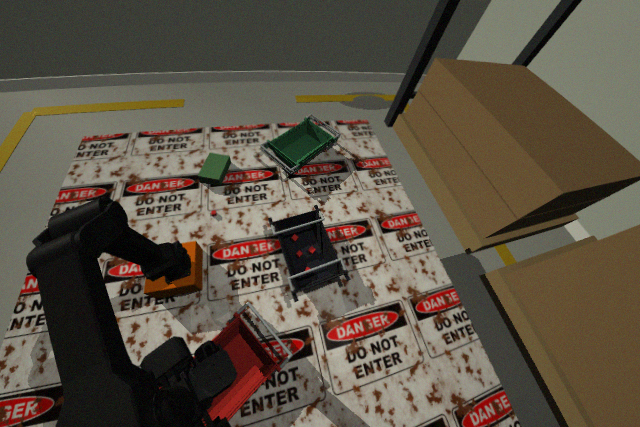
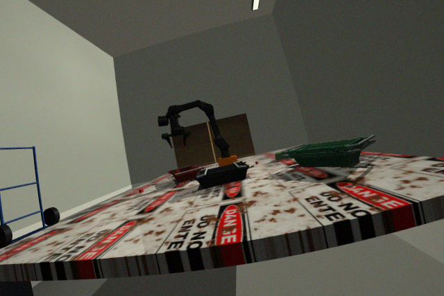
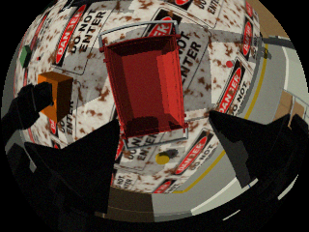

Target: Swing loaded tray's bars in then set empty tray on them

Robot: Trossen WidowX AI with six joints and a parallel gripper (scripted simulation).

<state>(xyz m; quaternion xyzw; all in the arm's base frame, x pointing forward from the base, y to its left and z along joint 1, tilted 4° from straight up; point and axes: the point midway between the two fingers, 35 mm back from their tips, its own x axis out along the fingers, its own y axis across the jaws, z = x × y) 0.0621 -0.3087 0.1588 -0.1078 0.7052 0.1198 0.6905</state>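
Note:
The loaded black tray [image 1: 312, 230] [image 2: 224, 177] stands on the table with several small red blocks [image 1: 311, 250] inside. Its far wire bar [image 1: 293, 228] and near wire bar [image 1: 323, 266] lie across its top, a little in from the ends. The empty red tray [image 1: 242, 350] [image 2: 184, 175] [image 3: 140, 82] stands upright beside it. Its bars are swung out past its ends; one bar [image 3: 156, 145] shows on the gripper's side in the wrist view. My gripper [image 2: 177, 145] [image 3: 166, 119] is wide open and empty, above the red tray. The arm hides part of that tray in the top view.
A green tray [image 1: 299, 143] [image 2: 326, 157] with swung-out bars stands at the far side. A green block [image 1: 214, 168] [image 3: 25, 56] lies near it. A tiny red cube [image 1: 213, 213] [image 2: 256, 162] lies on the table. The arm stands on an orange base [image 1: 191, 267] [image 3: 56, 97].

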